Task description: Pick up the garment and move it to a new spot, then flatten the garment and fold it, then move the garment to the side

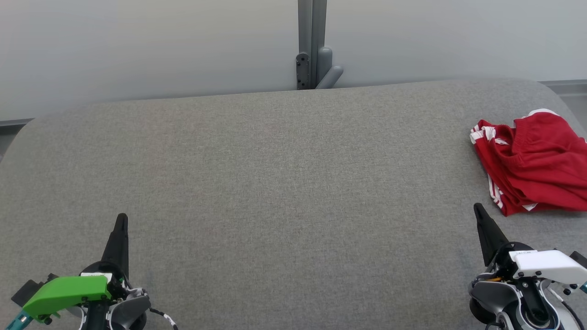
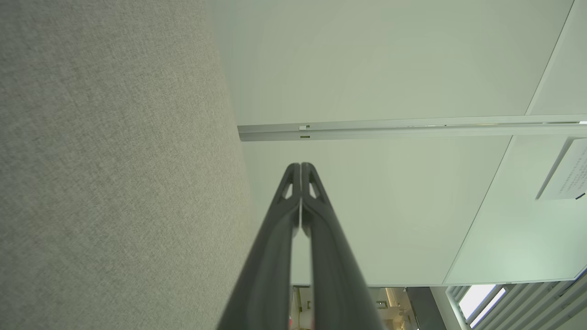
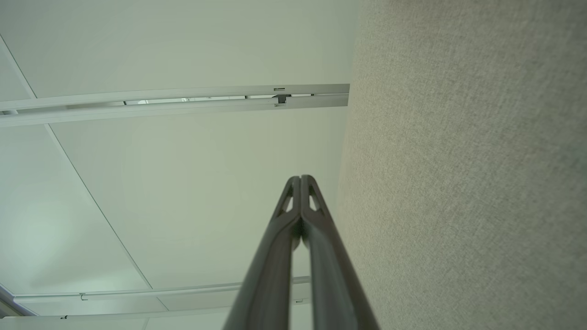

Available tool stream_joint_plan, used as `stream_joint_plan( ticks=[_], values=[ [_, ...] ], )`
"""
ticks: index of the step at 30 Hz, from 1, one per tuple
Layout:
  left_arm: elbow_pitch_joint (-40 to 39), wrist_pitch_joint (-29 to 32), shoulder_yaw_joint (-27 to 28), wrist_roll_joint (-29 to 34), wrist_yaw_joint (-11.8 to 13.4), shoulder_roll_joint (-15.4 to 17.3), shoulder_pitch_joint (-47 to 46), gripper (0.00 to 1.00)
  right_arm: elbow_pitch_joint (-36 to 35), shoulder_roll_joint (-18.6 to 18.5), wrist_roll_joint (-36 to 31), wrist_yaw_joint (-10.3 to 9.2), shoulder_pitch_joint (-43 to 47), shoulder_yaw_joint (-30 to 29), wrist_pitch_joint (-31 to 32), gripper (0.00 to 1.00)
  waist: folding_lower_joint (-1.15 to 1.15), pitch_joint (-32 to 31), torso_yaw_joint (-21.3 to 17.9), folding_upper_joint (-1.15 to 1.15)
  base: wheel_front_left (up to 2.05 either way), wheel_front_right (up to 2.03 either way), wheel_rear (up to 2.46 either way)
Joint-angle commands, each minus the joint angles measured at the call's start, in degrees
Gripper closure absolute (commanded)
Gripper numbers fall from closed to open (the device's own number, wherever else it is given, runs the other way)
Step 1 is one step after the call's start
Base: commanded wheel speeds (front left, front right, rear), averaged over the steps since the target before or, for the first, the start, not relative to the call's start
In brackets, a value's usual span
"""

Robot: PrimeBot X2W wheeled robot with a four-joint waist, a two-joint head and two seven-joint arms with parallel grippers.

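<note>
While one folded red-and-white garment [image 1: 532, 165] lies on the grey fabric desk [image 1: 275, 183], my two pairs of jaws sit closed, empty.

Left claw [image 1: 121, 219] has a green cover [image 1: 69, 292], right claw [image 1: 478, 209] a white cover [image 1: 545, 265].

The table [image 1: 275, 183] has a woven cloth cover, matt and slightly rough. The garment [image 1: 536, 169] is soft red cloth.

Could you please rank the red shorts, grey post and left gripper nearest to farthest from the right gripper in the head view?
1. Red shorts, far right, just beyond the right gripper.
2. Grey post, back centre.
3. Left gripper, lower left.
</note>
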Motion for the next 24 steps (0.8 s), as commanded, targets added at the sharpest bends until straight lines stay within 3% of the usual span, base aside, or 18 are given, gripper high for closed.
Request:
stream_joint_plan(
  ticks=[1,24],
  values=[
    [0.06,0.25,0.15,-0.08,-0.34,0.00,-0.70,1.00,0.08,-0.02,-0.37,0.02,-0.64,-0.21,0.33,1.00,0.00,0.00,0.00,0.14,0.00,0.00,0.00],
    [0.06,0.25,0.14,-0.09,-0.34,0.01,-0.70,1.00,0.10,0.16,-0.54,0.02,-0.67,-0.44,0.50,1.00,0.00,0.00,0.00,0.14,0.00,0.00,0.00]
  ],
)
